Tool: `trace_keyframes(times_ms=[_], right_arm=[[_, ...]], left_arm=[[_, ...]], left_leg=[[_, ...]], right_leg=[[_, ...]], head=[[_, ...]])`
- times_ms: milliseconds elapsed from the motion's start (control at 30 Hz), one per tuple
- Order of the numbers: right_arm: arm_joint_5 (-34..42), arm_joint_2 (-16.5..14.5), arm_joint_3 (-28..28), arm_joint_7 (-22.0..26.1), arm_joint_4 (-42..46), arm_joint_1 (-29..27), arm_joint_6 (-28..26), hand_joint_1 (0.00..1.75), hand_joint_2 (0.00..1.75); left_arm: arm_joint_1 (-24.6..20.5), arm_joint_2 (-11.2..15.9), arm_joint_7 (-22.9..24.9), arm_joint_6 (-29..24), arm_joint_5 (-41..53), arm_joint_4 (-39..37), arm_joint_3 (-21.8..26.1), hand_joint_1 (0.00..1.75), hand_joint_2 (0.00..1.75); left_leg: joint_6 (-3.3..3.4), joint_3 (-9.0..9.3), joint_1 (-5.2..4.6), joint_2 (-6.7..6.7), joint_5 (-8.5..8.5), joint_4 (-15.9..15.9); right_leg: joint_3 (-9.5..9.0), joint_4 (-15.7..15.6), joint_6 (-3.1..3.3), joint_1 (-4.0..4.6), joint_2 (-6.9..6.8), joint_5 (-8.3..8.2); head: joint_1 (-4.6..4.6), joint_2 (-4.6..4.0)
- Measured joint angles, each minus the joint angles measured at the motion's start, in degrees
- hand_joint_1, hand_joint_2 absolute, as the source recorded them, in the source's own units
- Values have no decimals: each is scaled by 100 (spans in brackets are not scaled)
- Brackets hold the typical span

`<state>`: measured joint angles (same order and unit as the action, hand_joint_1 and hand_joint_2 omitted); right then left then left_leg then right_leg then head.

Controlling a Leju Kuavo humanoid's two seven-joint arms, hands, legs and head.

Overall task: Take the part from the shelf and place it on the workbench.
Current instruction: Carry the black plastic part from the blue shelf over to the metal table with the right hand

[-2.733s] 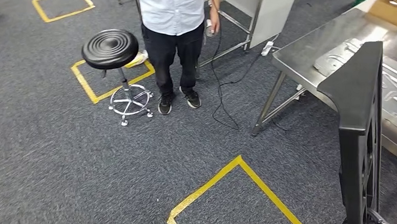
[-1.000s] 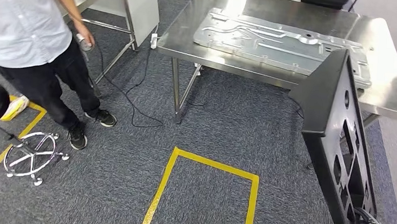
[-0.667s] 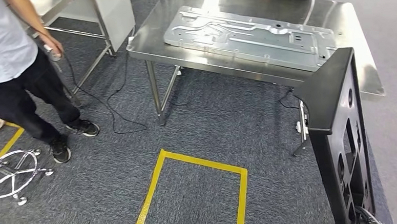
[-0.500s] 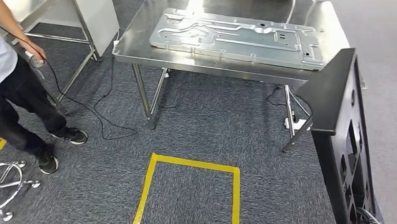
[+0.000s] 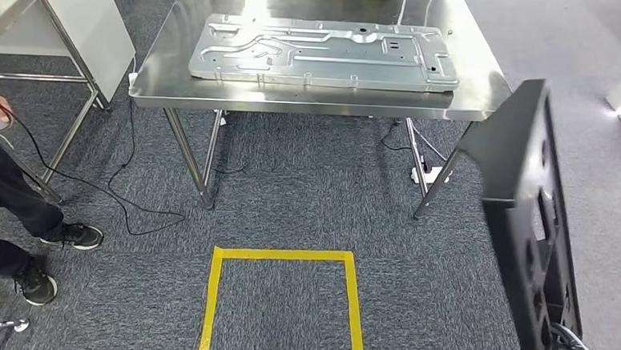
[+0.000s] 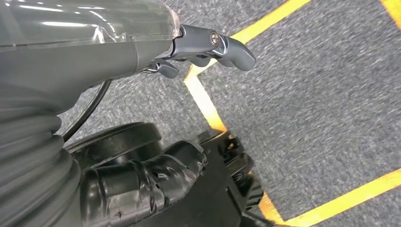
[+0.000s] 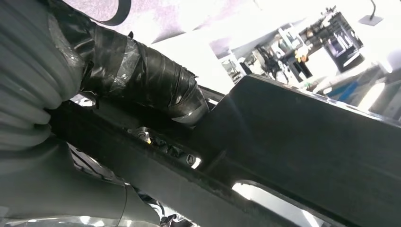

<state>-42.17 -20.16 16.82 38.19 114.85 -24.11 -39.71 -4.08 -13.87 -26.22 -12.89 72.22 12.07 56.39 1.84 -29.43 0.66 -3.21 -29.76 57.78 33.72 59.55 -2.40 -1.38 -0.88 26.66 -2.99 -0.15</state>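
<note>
Right hand [image 7: 142, 109] fingers [image 7: 156, 90] around black part [image 5: 529, 226] — workbench [image 5: 488, 88] just beyond

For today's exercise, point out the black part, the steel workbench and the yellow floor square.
black part [image 5: 523, 194], head view, its upper panel.
steel workbench [image 5: 311, 99], head view, bare front edge.
yellow floor square [image 5: 283, 254], head view, far tape strip.

we see the black part [image 5: 529, 226] cut off at the near edge, the right hand [image 7: 156, 90] mostly hidden against it. the person [image 5: 9, 207] at left is cropped to legs.
</note>
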Motion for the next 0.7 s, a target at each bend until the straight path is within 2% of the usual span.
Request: trace_keyframes(times_ms=[67, 100, 167, 200, 267, 300, 333, 367, 433, 467, 500, 533, 633, 700], right_arm=[[-55, 34, -101, -157, -69, -14, 0, 175, 175], [-114, 68, -184, -269, -114, -21, 0, 175, 175], [-323, 135, -366, -443, -216, -17, 0, 175, 175], [-435, 160, -446, -488, -267, -9, 0, 175, 175], [-578, 215, -603, -551, -381, 5, 0, 175, 175], [-599, 244, -668, -569, -434, 6, 0, 175, 175], [-595, 270, -719, -581, -479, 6, 0, 175, 175], [-577, 293, -755, -588, -515, 6, 0, 175, 175], [-516, 332, -815, -606, -568, 8, 0, 175, 175], [-482, 351, -841, -613, -590, 11, 0, 175, 175], [-455, 368, -868, -616, -609, 13, 0, 175, 175], [-434, 384, -890, -617, -623, 16, 0, 175, 175], [-391, 434, -948, -608, -645, 18, -2, 175, 175], [-334, 477, -995, -582, -646, 31, -2, 175, 175]], left_arm=[[-14, 1, -44, 16, -16, 0, 5, 0, 175], [-19, 2, -73, 32, -28, 0, 7, 0, 175], [-20, 3, -135, 80, -50, 0, 15, 0, 175], [-16, 4, -162, 99, -55, 0, 20, 0, 175], [0, 8, -197, 123, -55, -1, 32, 0, 175], [9, 13, -205, 128, -55, -1, 35, 0, 175], [18, 17, -209, 134, -55, -1, 39, 0, 175], [26, 24, -213, 145, -54, 0, 42, 0, 175], [36, 39, -222, 169, -50, 0, 48, 0, 175], [36, 47, -227, 180, -48, 0, 52, 0, 175], [35, 52, -232, 186, -46, 0, 56, 0, 175], [34, 56, -235, 189, -45, 0, 60, 0, 175], [32, 61, -240, 191, -42, 0, 66, 0, 175], [23, 63, -241, 193, -39, 0, 67, 0, 175]], left_leg=[[-67, 21, -10, -14, -14, -14], [-100, 33, -1, -8, -24, -17], [-151, -11, 19, 90, -156, 148], [-163, -124, 27, 162, -304, 395], [-170, -502, 30, 254, -655, 1144], [-171, -686, 29, 268, -750, 1468], [-168, -796, 28, 271, -733, 1620], [-156, -799, 27, 272, -598, 1547], [-100, -542, 17, 293, -151, 873], [-73, -397, 7, 308, 5, 514], [-49, -298, -5, 322, 91, 264], [-32, -258, -21, 333, 105, 147], [38, -215, -28, 325, 125, 74], [107, -154, -2, 306, 160, 1]], right_leg=[[-28, -70, 71, 46, 4, 15], [-35, -84, 113, 39, 16, 8], [-59, -133, 198, 24, 39, -10], [-73, -153, 238, 16, 49, -17], [-78, -154, 291, 44, 71, -3], [-79, -149, 306, 59, 88, 6], [-84, -143, 315, 74, 107, 18], [-94, -133, 318, 86, 128, 30], [-121, -107, 308, 99, 165, 63], [-128, -87, 291, 111, 181, 84], [-128, -71, 267, 116, 193, 98], [-124, -63, 239, 117, 201, 109], [-133, -50, 140, 103, 203, 135], [-22, 224, 78, 85, 176, 303]], head=[[2, 0], [3, 0], [5, 0], [8, 0], [9, 0], [9, 0], [9, 0], [9, 0], [9, 0], [8, 0], [7, 0], [7, 0], [7, 0], [1, 0]])
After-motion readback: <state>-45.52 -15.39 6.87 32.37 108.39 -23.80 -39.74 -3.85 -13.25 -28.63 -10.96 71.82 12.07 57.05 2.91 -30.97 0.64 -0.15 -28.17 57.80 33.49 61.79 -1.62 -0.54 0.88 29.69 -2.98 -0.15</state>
